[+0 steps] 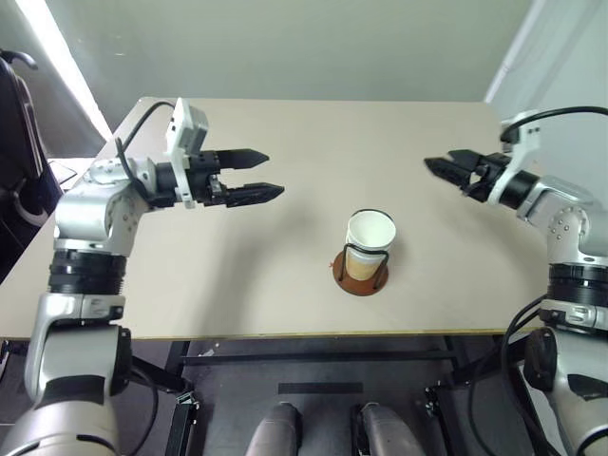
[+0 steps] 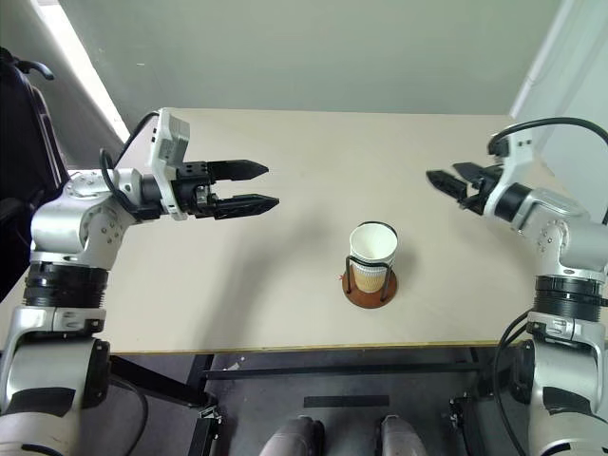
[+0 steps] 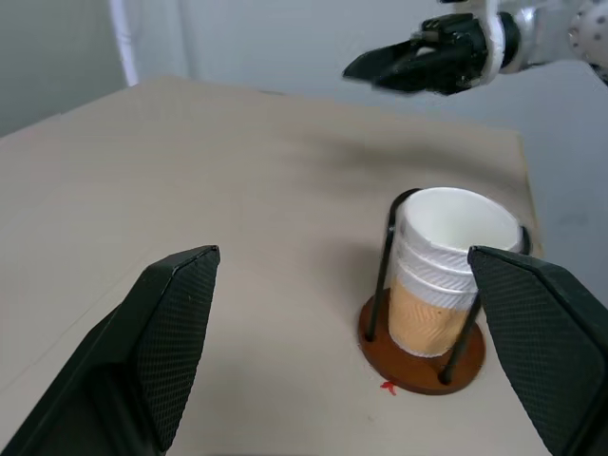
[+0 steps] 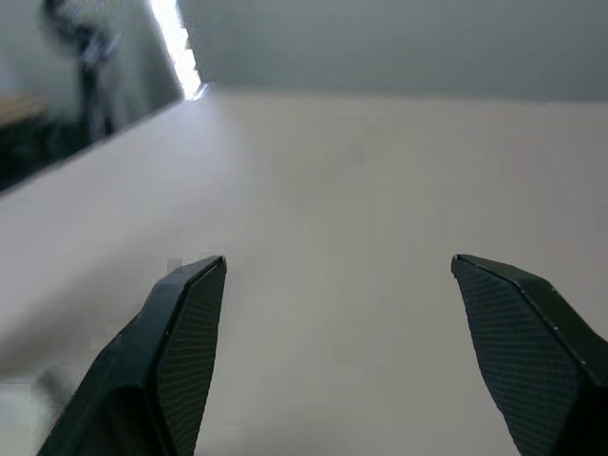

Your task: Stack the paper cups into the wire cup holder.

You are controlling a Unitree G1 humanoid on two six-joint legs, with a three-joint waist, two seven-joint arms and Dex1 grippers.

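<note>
We read the scene from left to right. The left gripper (image 1: pixel 268 175) hangs above the left half of the table (image 1: pixel 285 123), its two black fingers spread apart with nothing between them, pointing level toward the centre. Near the middle of the table, toward its front edge, stands the wire cup holder (image 1: pixel 362 275): a round reddish-brown base with thin black wire loops rising upright. Nested inside it are the paper cups (image 1: pixel 370 242); in the left wrist view we count stacked white rolled rims above a tan wall, so we judge the stacking complete or nearly so, and we see no loose cup on the table. The right gripper (image 1: pixel 440 165) hovers well apart from the holder over the table's right side, its fingers likewise parted and empty, pointing back toward the centre.

On handling, we judge the cups light, thin-walled and easily crushed; a hard squeeze would dent the wall or ovalise the rim. The tapered wall may also slip upward out of a loose pinch. We would take hold across the upper wall just beneath the rolled rim, where the paper is stiffest. The holder looks light as well, so a sideways nudge against its wires could slide or tip it.
</note>
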